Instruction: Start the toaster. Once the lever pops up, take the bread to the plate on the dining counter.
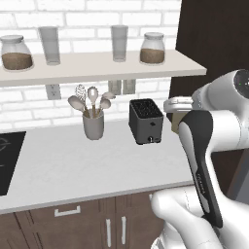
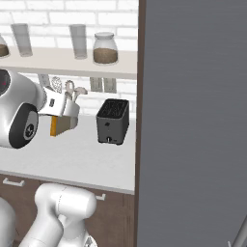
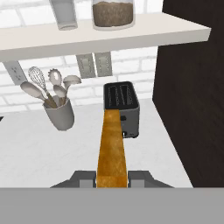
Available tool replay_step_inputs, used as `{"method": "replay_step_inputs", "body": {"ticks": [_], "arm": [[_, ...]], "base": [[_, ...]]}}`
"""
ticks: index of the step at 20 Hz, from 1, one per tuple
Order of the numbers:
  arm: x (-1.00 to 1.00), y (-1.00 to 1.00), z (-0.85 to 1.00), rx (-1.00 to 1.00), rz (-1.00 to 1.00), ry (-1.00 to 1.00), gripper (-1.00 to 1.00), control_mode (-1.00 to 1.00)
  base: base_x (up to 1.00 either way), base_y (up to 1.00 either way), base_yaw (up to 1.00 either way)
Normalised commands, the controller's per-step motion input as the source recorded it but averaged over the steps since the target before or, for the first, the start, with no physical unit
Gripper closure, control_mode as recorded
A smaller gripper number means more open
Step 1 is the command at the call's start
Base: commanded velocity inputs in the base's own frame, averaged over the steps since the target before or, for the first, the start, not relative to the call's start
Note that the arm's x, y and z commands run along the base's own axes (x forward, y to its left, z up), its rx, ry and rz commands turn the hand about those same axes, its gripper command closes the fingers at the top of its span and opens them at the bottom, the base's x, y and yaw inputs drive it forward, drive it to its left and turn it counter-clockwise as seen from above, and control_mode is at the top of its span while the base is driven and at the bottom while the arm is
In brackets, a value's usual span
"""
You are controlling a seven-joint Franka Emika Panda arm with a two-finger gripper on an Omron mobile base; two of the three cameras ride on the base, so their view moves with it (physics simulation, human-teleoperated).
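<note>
The claw (image 3: pixel 112 178) was closed narrow on the bread (image 3: pixel 112 151), its fingers (image 3: pixel 85 178) pressed to both sides of the slice, which ran up the middle of the hand view toward the toaster (image 3: pixel 122 108). In the right base view the claw (image 2: pixel 62 120) held the bread (image 2: pixel 59 126) at centre left, above the table (image 2: pixel 77 159) and apart from the toaster (image 2: pixel 113 121). The toaster (image 1: pixel 146 120) stood on the table (image 1: pixel 78 165), right of the utensil crock (image 1: pixel 93 125).

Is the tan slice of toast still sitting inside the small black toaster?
No, the tan slice of toast is clamped between the gripper fingers, outside the small black toaster.
</note>
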Motion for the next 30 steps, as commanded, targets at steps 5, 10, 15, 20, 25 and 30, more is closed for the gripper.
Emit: {"method": "replay_step_inputs", "body": {"ticks": [5, 10, 15, 20, 25, 30], "arm": [[0.00, 0.00, 0.00, 0.00, 0.00, 0.00, 1.00, -1.00], [0.00, 0.00, 0.00, 0.00, 0.00, 0.00, 1.00, -1.00], [0.00, 0.00, 0.00, 0.00, 0.00, 0.00, 1.00, -1.00], [-0.08, 0.00, 0.00, 0.00, 0.00, 0.00, 1.00, -1.00], [-0.43, 0.00, 0.00, 0.00, 0.00, 0.00, 1.00, -1.00], [-0.64, 0.00, 0.00, 0.03, 0.22, 0.01, 1.00, -1.00]], "base": [[0.00, 0.00, 0.00], [0.00, 0.00, 0.00], [0.00, 0.00, 0.00], [0.00, 0.00, 0.00], [0.00, 0.00, 0.00], [0.00, 0.00, 0.00]]}}
